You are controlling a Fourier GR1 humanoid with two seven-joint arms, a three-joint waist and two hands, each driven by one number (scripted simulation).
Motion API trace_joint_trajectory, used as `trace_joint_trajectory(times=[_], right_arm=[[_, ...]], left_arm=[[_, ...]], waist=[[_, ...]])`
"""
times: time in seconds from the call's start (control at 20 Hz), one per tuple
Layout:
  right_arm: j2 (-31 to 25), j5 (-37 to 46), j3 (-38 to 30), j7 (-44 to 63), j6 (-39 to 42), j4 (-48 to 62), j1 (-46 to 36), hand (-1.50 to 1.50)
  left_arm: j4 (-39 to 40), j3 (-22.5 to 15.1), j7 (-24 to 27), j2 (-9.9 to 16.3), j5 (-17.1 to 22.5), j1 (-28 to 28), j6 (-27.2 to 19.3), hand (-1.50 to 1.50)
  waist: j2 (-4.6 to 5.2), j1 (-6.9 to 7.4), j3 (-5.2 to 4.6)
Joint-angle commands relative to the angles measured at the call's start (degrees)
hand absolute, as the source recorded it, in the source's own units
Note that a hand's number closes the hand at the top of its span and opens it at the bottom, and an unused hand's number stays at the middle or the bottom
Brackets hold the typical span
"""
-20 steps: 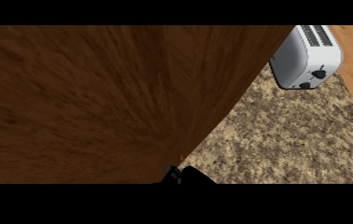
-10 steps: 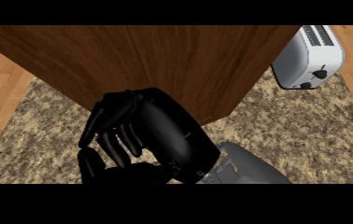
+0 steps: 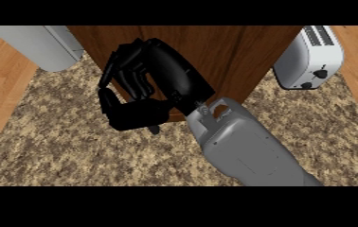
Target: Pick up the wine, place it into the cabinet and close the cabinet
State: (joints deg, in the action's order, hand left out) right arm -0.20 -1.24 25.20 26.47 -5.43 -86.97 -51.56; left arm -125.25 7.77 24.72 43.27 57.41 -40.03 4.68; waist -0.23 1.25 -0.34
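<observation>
- The right hand [image 3: 150, 86] lies with fingers curled and thumb tucked, against the wooden cabinet door [image 3: 231, 56]; whether it grips anything I cannot tell.
- No wine shows, so its place, pointing and long axis cannot be told.
- The step looks like closing the door: press flat on the wood just ahead of the hand, clear of the toaster [image 3: 308, 58] off to its right.
- A grey forearm [image 3: 38, 44] shows at lower right.

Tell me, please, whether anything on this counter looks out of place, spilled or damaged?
Nothing stands out. The toaster sits upright on the speckled counter at the right, with nothing spilled or broken. The right hand rests against the wooden cabinet door. No wine shows in this view.
</observation>
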Motion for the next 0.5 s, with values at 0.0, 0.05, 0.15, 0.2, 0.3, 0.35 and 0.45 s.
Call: trace_joint_trajectory(times=[0.0, 0.05, 0.15, 0.2, 0.3, 0.35, 0.45], right_arm=[[-1.35, 0.51, -6.46, -5.18, 1.36, 10.38, -3.54, 1.50], [-3.27, -1.04, -6.91, -4.25, 3.48, 7.32, -2.00, 1.50], [-2.40, -1.33, -9.32, -6.60, 3.32, 11.90, -5.47, 1.50], [-5.29, -0.84, -9.54, -8.80, 4.62, 11.94, -3.14, 1.50], [-2.51, 1.61, -8.01, -10.66, 2.84, 15.88, -5.17, 1.50], [-7.33, -1.95, -12.43, -9.51, 7.00, 15.73, -6.80, 1.50], [-7.36, -0.20, -10.93, -12.68, 6.53, 17.35, -4.87, 1.50]], left_arm=[[-0.74, -3.57, -1.65, -1.57, -3.15, 1.89, -0.71, -1.50], [-2.69, -4.62, -3.74, -1.62, -2.86, 3.94, -4.30, -1.50], [-2.99, -6.22, -4.69, -2.08, -3.33, 6.58, -6.78, -1.50], [1.47, -6.47, -2.77, -2.84, -4.93, 5.56, -3.47, -1.50], [-1.85, -8.49, -5.66, -2.80, -4.80, 8.55, -7.25, -1.50], [-0.12, -8.12, -4.99, -2.74, -5.23, 8.72, -6.45, -1.50], [0.57, -8.31, -5.31, -3.26, -5.23, 10.86, -7.26, -1.50]], waist=[[0.62, -0.16, 0.32], [0.55, -0.97, 0.37], [0.84, -0.89, 0.37], [0.80, -0.89, 0.31], [0.90, -0.77, 0.34], [1.06, -0.99, 0.34], [1.07, -1.15, 0.33]])
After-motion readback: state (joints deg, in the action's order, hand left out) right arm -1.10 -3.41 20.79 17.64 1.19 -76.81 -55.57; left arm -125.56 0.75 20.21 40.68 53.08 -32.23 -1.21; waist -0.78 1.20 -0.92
